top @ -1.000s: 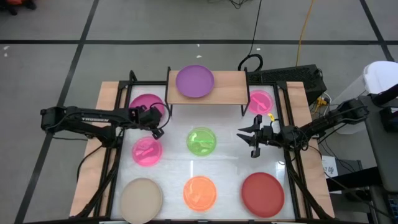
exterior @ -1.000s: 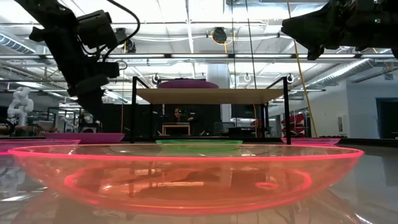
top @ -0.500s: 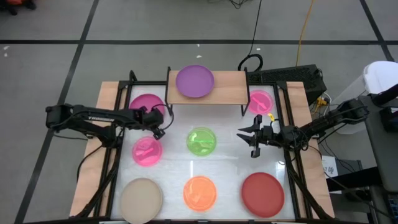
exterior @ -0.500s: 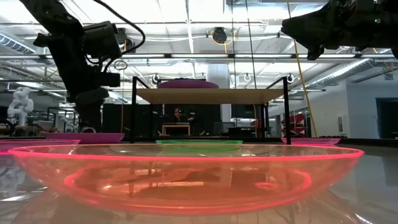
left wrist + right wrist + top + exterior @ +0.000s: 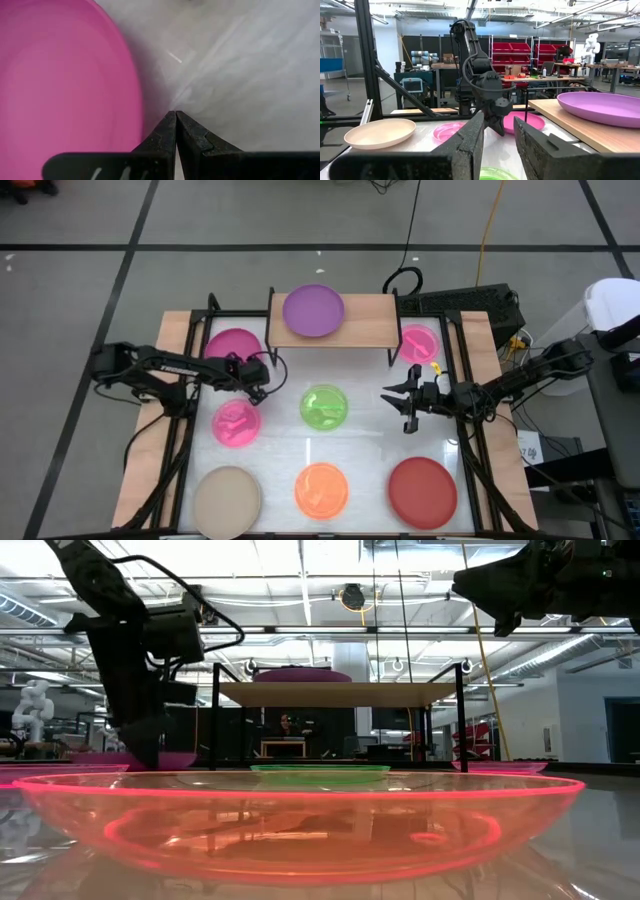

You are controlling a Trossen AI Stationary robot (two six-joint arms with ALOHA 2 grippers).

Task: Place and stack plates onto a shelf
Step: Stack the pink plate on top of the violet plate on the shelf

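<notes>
Left gripper (image 5: 262, 387) low over the table just beside the magenta plate (image 5: 235, 346), fingers (image 5: 172, 131) pressed together on nothing, tips down at the bare white surface off the plate's rim. Judged step: picking up that magenta plate for the shelf (image 5: 370, 320). To do it well: spread the fingers first, slide one tip under the rim and one over it, pinch the edge squarely, lift level to avoid dragging the neighbouring small pink plate (image 5: 236, 423). Then carry high enough to pass the shelf's black legs and lower onto the purple plate (image 5: 313, 310) already lying on the board, centred so the stack sits flat.

Further right: green plate (image 5: 324, 406) mid-table, orange plate (image 5: 320, 488) and beige plate (image 5: 227, 496) along the near edge, red plate (image 5: 422, 491) at the near right, second pink plate (image 5: 418, 341) beside the shelf's right legs. Right gripper (image 5: 408, 410) waiting in the air beside the green plate, fingers (image 5: 467, 141) apart, holding nothing.
</notes>
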